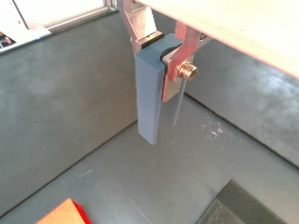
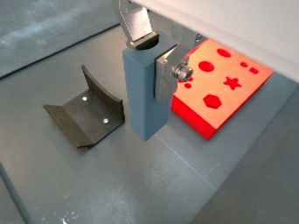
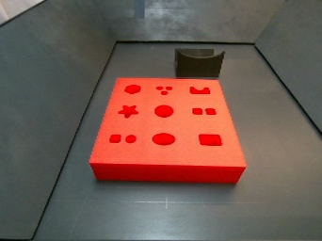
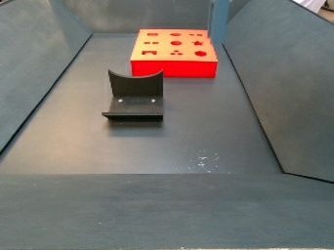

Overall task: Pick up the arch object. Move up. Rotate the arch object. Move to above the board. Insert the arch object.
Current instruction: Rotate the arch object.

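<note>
My gripper is shut on the arch object, a slim pale grey-blue block that hangs down from the fingers, clear of the floor. Both wrist views show this grip, with the block upright. The notch of the arch runs down the block's length. The board is a flat bright-red slab with shaped recesses; it lies on the floor off to one side of the held block. It shows whole in both side views. The block's lower end shows at the top edge of a side view, above the board's right end.
The dark fixture stands on the floor beside the held block, on the side away from the board; it also shows in both side views. Sloping grey walls enclose the floor.
</note>
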You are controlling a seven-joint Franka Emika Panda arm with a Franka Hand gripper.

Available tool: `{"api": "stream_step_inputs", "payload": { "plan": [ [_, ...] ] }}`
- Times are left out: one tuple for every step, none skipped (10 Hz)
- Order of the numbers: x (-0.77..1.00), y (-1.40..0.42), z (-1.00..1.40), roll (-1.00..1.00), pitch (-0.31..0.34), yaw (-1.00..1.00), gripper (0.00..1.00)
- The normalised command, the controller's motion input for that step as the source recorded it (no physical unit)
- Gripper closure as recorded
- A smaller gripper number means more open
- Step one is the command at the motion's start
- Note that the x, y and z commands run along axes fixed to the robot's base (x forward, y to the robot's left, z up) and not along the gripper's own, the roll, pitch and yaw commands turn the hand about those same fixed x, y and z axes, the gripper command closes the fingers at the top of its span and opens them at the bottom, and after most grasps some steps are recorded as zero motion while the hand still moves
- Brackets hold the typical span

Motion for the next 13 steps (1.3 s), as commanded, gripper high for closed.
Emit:
{"api": "stream_step_inputs", "payload": {
  "plan": [
    [0.01, 0.01, -1.00, -0.09, -0.134, -0.08, 1.00],
    [0.01, 0.01, -1.00, -0.08, -0.124, -0.07, 1.00],
    [0.01, 0.01, -1.00, -0.07, -0.099, -0.05, 1.00],
    [0.01, 0.02, -1.00, -0.06, -0.077, -0.04, 1.00],
    [0.02, 0.02, -1.00, -0.04, -0.058, -0.04, 1.00],
    [0.02, 0.02, -1.00, -0.04, -0.054, -0.03, 1.00],
    [0.02, 0.03, -1.00, -0.02, -0.055, -0.03, 1.00],
    [0.02, 0.03, -1.00, -0.01, -0.051, -0.03, 1.00],
    [0.02, 0.03, -1.00, 0.01, -0.054, -0.03, 1.00],
    [0.02, 0.04, -1.00, 0.02, -0.054, -0.03, 1.00],
    [0.02, 0.03, -0.81, 0.03, -0.048, -0.04, 1.00],
    [0.02, 0.03, -0.67, 0.04, -0.048, -0.03, 1.00],
    [0.02, 0.02, -0.49, 0.06, -0.043, -0.04, 1.00]
  ]
}}
